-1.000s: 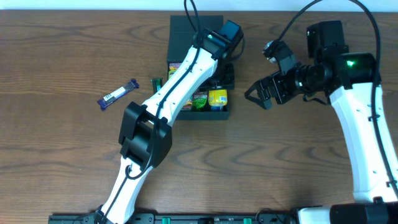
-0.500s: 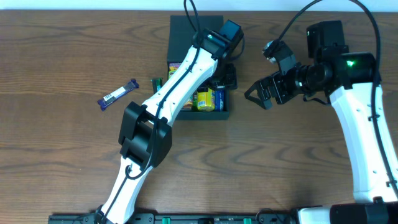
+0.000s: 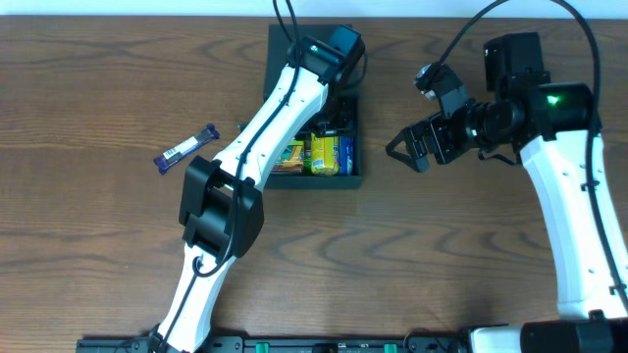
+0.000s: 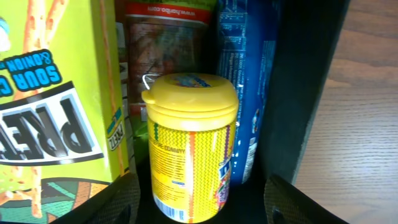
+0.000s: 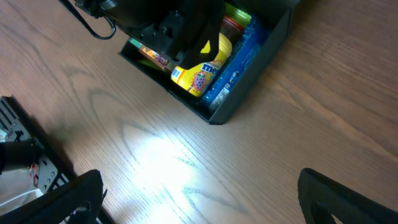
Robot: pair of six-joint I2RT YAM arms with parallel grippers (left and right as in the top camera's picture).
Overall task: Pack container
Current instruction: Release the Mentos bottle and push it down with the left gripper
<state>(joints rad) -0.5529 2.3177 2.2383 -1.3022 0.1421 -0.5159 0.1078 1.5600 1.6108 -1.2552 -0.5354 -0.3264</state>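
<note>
Left tool [image 4: 205,200] of mine stands wide around the yellow tub [image 4: 189,143] in the box [image 3: 334,180], not gripping it, so next I should close it on the tub.

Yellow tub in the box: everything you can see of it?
The yellow cylindrical plastic tub has a matching yellow lid, shut, and a printed wrap with a zigzag pattern, small text and candy art. It appears to lie on its side in the dark teal-green square container, packed between a blue packet and a lime-green pretzel box, with a red packet beyond its lid. The left gripper's fingers stand open either side of its base, not touching it.
</note>
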